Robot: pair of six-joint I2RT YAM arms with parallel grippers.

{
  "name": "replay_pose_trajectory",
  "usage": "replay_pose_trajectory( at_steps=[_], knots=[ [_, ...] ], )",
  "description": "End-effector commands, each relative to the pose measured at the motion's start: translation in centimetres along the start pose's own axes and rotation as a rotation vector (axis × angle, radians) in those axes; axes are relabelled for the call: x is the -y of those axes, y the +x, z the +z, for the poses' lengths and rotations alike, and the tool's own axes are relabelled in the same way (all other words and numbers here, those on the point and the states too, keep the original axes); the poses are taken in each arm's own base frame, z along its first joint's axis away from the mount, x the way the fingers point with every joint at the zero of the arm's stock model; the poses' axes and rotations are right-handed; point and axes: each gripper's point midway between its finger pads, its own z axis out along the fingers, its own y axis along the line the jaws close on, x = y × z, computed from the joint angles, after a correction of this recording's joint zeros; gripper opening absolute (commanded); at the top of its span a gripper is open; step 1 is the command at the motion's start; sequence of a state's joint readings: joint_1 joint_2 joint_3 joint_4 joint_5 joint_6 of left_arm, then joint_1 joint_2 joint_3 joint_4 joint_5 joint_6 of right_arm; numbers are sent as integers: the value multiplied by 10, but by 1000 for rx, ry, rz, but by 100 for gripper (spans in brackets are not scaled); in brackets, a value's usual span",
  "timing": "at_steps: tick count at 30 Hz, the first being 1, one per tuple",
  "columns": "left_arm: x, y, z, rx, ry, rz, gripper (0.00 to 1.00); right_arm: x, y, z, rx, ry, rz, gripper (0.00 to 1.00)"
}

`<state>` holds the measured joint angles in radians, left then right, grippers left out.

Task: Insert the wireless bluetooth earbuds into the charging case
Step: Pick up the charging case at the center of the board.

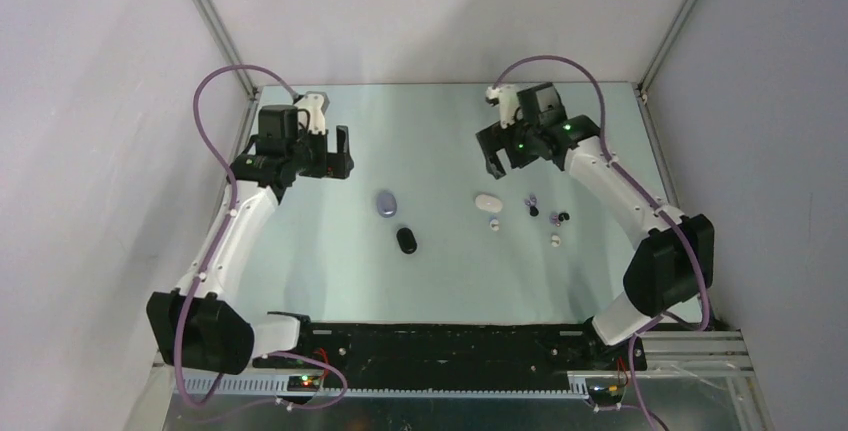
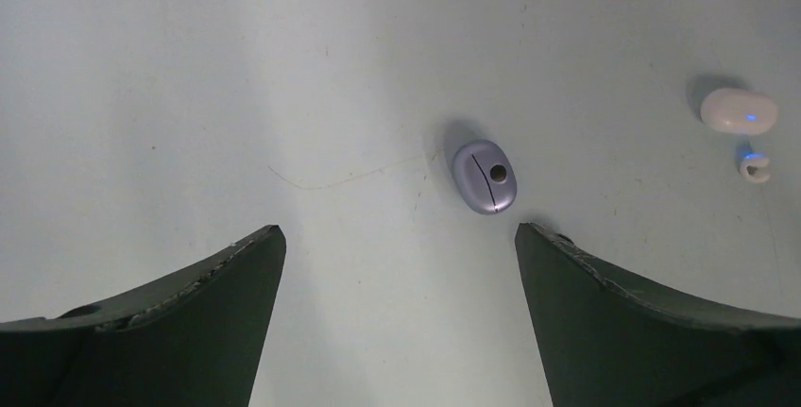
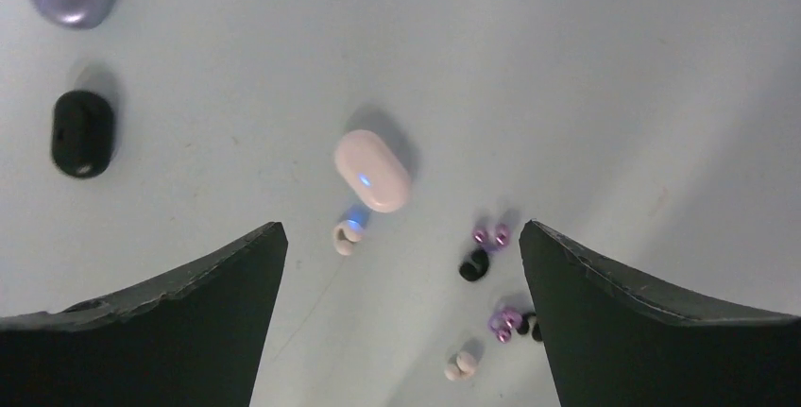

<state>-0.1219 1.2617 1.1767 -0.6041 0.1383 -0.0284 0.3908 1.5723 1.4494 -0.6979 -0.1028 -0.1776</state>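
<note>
Three closed cases lie mid-table: lavender, black and white. The earbuds lie loose to the right of them: a white one by the white case, a purple one, a black one, a purple and black pair, and another white one. My left gripper is open and empty, up-left of the lavender case. My right gripper is open and empty above the white case. Its view shows white, purple and black buds.
Grey walls with metal frame posts enclose the table at the back and sides. The arm bases and a black rail run along the near edge. The left wrist view also shows the white case and a white bud at far right.
</note>
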Motion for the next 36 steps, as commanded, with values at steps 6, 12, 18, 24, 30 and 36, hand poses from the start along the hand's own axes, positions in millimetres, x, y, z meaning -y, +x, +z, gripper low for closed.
replay_pose_trajectory(
  at_steps=[6,12,18,24,30,36],
  knots=[
    [27,19,-32,34,165,112,94,-106,-10,8,56,-408,-439,90],
    [38,44,-40,-15,204,79,92,-127,20,21,71,-595,-747,79],
    [30,55,-44,-31,152,49,92,-126,26,74,108,-574,-1040,75],
    [23,51,-48,-1,123,-7,92,-135,33,121,98,-545,-1151,74],
    [14,45,-50,24,98,-36,92,-103,41,126,16,-489,-1044,71],
    [19,37,-41,38,136,-54,91,-59,50,106,-52,-459,-802,75]
  ],
)
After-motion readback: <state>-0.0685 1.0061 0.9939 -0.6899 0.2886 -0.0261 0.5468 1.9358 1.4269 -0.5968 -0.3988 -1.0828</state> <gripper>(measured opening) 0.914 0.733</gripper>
